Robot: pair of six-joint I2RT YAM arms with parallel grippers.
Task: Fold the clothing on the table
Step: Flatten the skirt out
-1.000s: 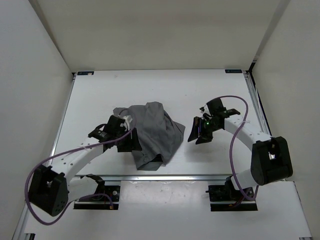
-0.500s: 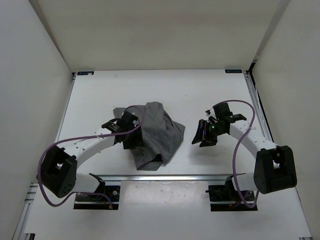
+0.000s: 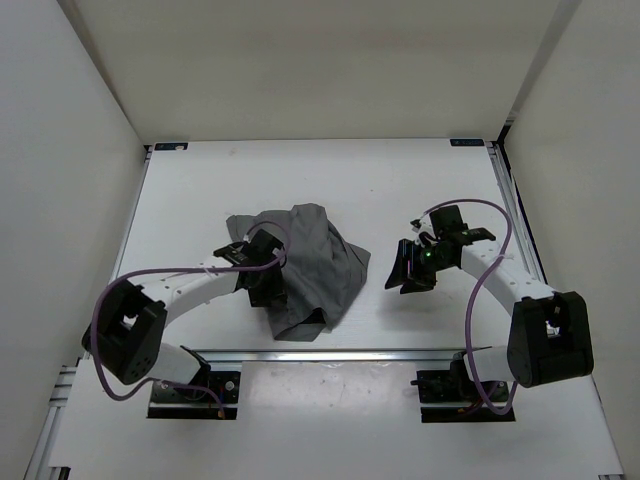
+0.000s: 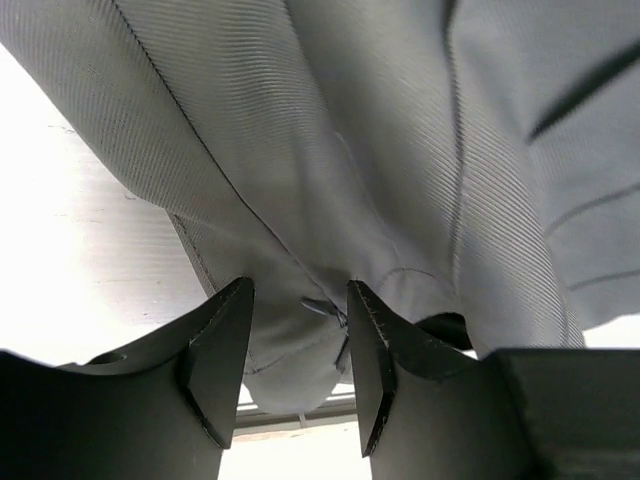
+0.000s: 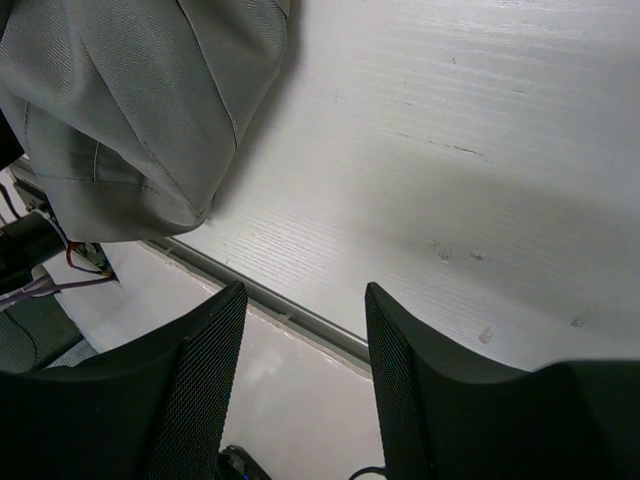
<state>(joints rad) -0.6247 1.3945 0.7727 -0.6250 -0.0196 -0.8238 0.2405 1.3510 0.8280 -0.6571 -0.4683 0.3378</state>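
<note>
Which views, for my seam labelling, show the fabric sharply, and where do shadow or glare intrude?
Left wrist: the dark grey woven fabric garment is crisp, weave and seams legible; the white tabletop beside it nearly blows out. Right wrist: a broad soft shadow crosses the tabletop. Top external: evenly lit, garment too small for seams.

Nothing readable is showing in any of the three views. The only label-like marks are two small blue tags on the far edge of the worktop (image 3: 380,180). One blue tag (image 3: 170,146) is sitting at the far left corner, well beyond the left fingers (image 3: 268,290). The other blue tag (image 3: 466,142) is sitting at the far right corner, well beyond the right fingers (image 3: 405,272). Whatever is printed on them is coming out too small to make out. Both wrist views are showing no letters, numbers or brand marks around the fingers.
</note>
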